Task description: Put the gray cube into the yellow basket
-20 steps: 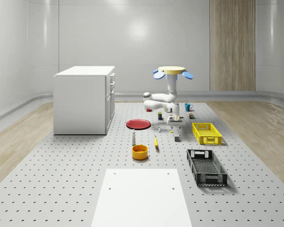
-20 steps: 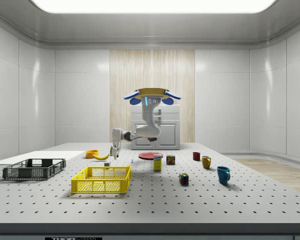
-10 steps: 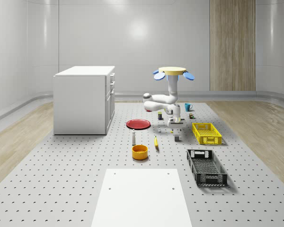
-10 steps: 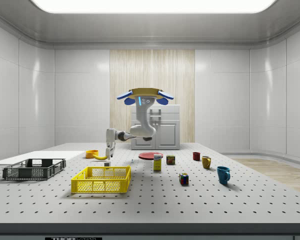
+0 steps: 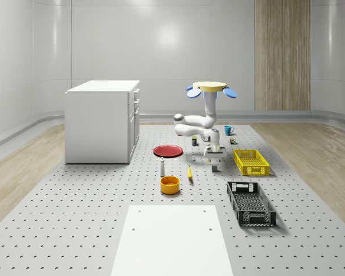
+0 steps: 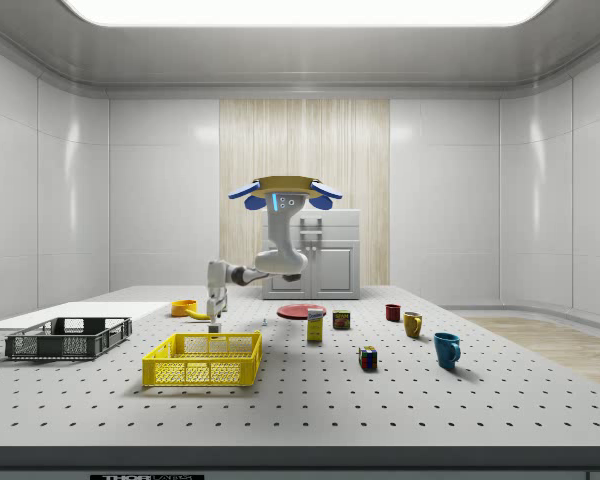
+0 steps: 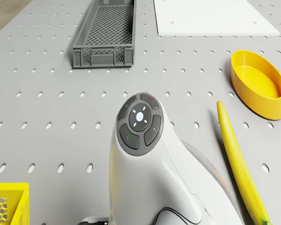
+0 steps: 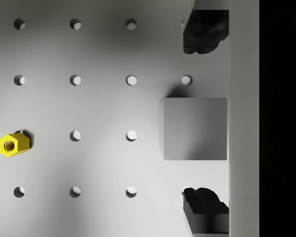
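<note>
The gray cube (image 8: 195,129) sits on the perforated table between my gripper's two dark fingertips (image 8: 205,32), with a gap on each side. The gripper (image 8: 205,118) is open and points straight down over the cube. In the whole-scene view the gripper (image 5: 214,157) hangs just above the cube (image 5: 215,168), left of the yellow basket (image 5: 251,161). The side view has the gripper (image 6: 214,316) low over the table behind the yellow basket (image 6: 203,358). The drone (image 5: 210,87) hovers above the table behind the cube, its arm reaching down and forward.
A black basket (image 5: 250,202) lies in front of the yellow one. A banana (image 7: 236,164), an orange bowl (image 7: 257,84) and a red plate (image 5: 168,150) lie to the whole-scene view's left of the cube. A small yellow nut (image 8: 13,144) rests nearby. A white cabinet (image 5: 102,121) stands far left.
The drone and arm have shifted toward the side view's left, and the gripper has come down closer to the table over the gray cube.
</note>
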{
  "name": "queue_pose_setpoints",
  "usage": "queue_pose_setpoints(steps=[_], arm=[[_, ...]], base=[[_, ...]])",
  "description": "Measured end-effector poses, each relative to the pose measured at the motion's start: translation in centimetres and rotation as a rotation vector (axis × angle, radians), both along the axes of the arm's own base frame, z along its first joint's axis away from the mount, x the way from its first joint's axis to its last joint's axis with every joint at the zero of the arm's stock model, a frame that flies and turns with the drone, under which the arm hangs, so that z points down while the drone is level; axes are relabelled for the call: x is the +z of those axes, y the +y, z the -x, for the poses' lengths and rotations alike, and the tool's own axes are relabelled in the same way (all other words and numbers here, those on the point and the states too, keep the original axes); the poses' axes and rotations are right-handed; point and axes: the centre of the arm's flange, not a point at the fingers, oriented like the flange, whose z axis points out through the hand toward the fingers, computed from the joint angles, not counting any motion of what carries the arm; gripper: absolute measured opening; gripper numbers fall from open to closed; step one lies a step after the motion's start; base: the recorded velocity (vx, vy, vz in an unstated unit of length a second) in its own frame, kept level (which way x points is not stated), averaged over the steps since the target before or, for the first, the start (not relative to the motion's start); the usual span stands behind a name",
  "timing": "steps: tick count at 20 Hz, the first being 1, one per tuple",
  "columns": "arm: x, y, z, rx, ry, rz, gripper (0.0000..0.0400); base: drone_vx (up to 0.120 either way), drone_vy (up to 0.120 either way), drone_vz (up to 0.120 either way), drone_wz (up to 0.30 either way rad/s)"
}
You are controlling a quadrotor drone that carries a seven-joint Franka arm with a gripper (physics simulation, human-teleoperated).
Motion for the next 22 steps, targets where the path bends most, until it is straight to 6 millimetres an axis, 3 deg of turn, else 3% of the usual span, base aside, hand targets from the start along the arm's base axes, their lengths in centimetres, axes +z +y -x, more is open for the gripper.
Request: queue_pose_setpoints(steps=[8, 22], arm=[[2.0, 0.8, -0.3, 0.000, 0.000, 0.000, 0.0400], [3.5, 0.7, -1.0, 0.000, 0.000, 0.000, 0.0388]], base=[[0.000, 0.000, 0.000, 0.000], [0.000, 0.000, 0.000, 0.000]])
